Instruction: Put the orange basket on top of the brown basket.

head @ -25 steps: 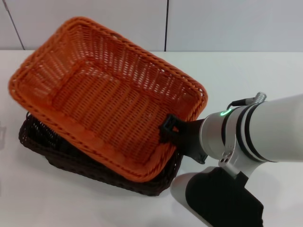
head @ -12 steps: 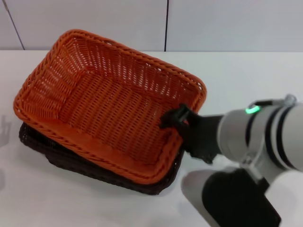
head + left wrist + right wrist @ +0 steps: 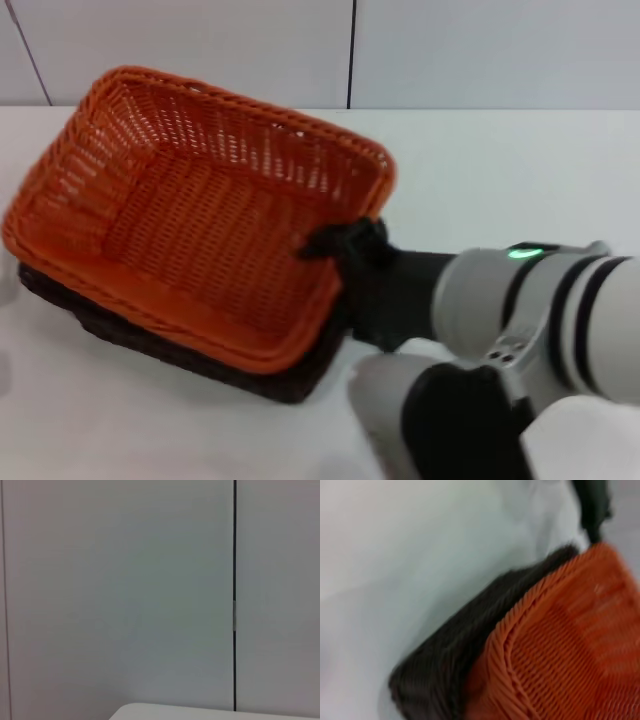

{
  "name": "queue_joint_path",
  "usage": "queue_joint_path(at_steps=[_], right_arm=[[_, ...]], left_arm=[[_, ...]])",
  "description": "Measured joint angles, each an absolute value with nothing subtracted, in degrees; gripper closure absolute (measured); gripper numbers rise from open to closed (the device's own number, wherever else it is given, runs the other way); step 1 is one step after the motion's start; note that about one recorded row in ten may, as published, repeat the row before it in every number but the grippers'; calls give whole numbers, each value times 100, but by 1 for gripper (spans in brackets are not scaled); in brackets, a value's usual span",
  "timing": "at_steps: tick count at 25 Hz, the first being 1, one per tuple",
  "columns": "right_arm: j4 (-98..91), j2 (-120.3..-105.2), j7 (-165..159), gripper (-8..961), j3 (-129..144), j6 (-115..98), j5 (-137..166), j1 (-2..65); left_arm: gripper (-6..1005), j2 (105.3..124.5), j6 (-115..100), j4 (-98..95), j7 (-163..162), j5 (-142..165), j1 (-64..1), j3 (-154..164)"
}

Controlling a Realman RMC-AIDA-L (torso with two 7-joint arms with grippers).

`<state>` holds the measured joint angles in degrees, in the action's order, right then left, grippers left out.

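The right tool [image 3: 335,243] has let go of the right rim of the orange basket [image 3: 190,215], which sits nested on the brown basket [image 3: 150,335], leaving only withdrawal.

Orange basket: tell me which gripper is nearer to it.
Right. The right gripper has just released the orange basket at its rim; the left gripper is out of view, its camera facing the wall.

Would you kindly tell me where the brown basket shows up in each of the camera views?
Head view: the brown basket peeks out beneath the orange basket, lower left.
Left wrist view: not in it; only wall and a table edge.
Right wrist view: its dark rim runs diagonally beside the orange basket.
Shared landmark: the orange basket's braided rim.
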<state>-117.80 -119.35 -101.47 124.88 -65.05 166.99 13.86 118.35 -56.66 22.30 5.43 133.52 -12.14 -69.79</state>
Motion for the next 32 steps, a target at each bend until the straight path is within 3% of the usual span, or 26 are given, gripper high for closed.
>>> queue_joint_path(at_steps=[17,24,32], right_arm=[[-11663,-11931,-10865,365,13873,-5289,16251,1412],[-10426,-11949,-13350,365,12579,-1909,16672,1222],[-8202,-11896,-15218,365,11071,2536,14623,188]], left_arm=[[258,11829,-5708,2218,545,13395,-1251,-6935],[258,11833,-5751,2241,544,13374,-1174,-6953],[258,11838,-5896,2215,486,13349,-1047,-7180]])
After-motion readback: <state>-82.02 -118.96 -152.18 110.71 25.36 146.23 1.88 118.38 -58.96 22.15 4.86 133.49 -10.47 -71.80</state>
